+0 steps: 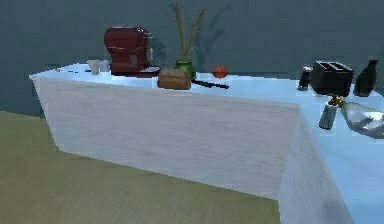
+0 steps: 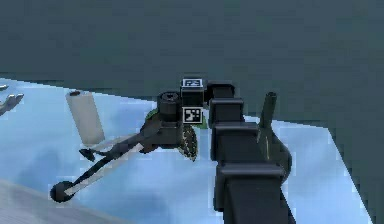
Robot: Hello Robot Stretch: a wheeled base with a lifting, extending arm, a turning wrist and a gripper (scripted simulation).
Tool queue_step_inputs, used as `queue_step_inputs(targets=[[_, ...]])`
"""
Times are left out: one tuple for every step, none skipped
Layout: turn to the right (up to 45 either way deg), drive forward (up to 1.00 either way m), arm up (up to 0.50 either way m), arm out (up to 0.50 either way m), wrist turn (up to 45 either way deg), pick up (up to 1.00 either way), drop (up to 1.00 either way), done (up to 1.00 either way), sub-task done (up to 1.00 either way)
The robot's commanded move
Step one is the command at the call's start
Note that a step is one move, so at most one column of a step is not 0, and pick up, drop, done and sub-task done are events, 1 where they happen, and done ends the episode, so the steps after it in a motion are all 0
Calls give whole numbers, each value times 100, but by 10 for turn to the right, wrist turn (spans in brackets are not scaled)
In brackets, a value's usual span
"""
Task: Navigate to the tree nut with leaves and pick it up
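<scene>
The gripper (image 2: 76, 171) reaches out low over a pale blue counter (image 2: 325, 160), its two thin fingers (image 2: 105, 165) slanting toward the arm side view's lower left, the dark arm (image 2: 245, 150) and white markers (image 2: 192, 85) behind it. A white upright container (image 2: 88, 118) stands on the counter just behind the fingers, and the gripper grasps nothing. In the forward view an L-shaped counter (image 1: 160, 125) carries a red coffee machine (image 1: 128, 50), a pale cup (image 1: 95, 66), a loaf of bread (image 1: 174, 79), a green vase of dry stalks (image 1: 186, 66), a small red fruit (image 1: 219, 71), a black toaster (image 1: 330, 76), a dark bottle (image 1: 367, 78) and a glass bowl (image 1: 366, 123). The tree nut with leaves lies on the counter by the gripper
</scene>
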Motion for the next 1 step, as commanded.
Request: queue_step_inputs(targets=[[0,0,0,0,450,0,0,0,0]])
